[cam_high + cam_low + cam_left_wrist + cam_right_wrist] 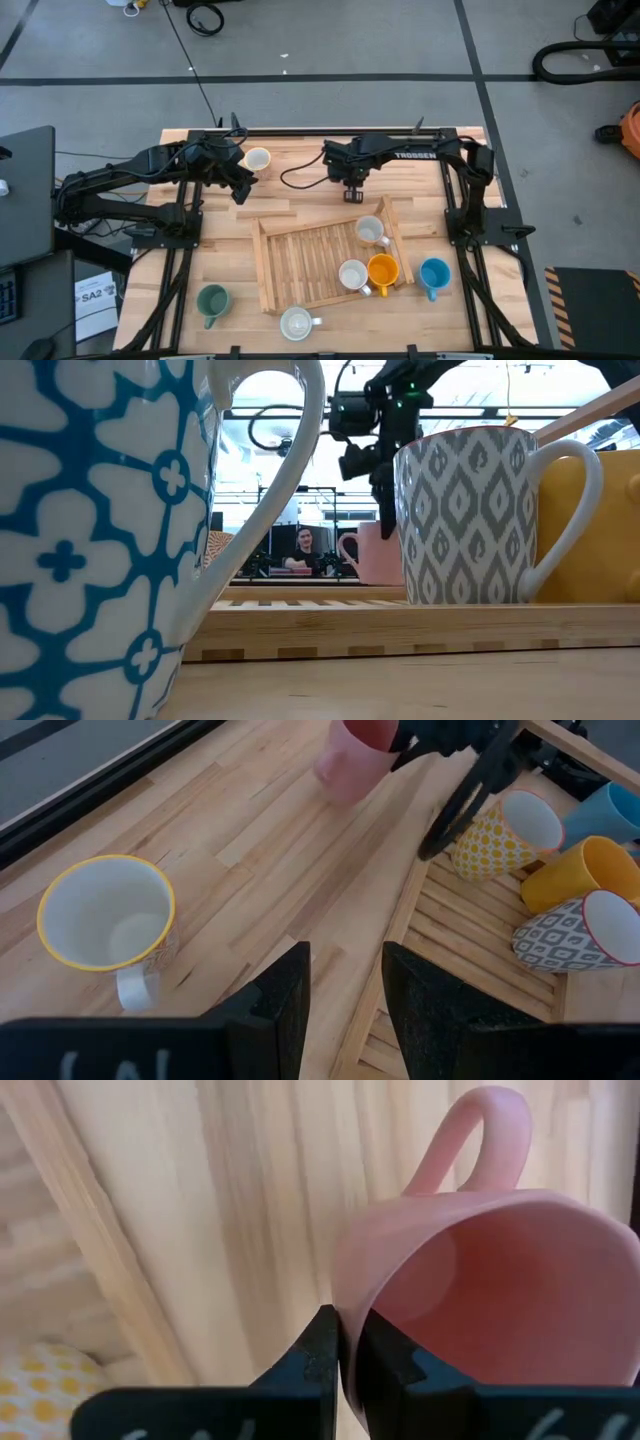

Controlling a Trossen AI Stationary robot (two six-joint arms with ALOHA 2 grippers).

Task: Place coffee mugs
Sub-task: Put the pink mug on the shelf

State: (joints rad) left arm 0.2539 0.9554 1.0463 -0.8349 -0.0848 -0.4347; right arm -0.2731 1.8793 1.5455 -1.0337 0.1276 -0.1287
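My right gripper (pixel 352 192) hangs over the table's far middle, just beyond the wooden slatted tray (pixel 300 262), shut on a pink mug (pixel 480 1280). The same pink mug (pixel 375 555) shows behind the tray in the low view. My left gripper (pixel 240 186) is open at the far left, beside a cream mug with a yellow rim (pixel 105 915) that stands on its base. A yellow-patterned mug (pixel 370 230), a grey-patterned mug (pixel 352 275) and an orange mug (pixel 383 270) sit on the tray. My right gripper holds the pink mug by its rim (pixel 345 1295), at the side away from the handle (pixel 470 1140). One finger is inside the mug and one finger (pixel 320 1350) is outside, coming from above. The mug is upright in the hold. Whether its base touches the table, I cannot tell.
A blue mug (pixel 434 272) stands right of the tray, a dark green mug (pixel 212 300) near the left front, and a white blue-patterned mug (pixel 297 323) at the near edge. A black cable (pixel 300 175) hangs in a loop from my right arm. A person (pixel 303 550) sits in the room beyond.
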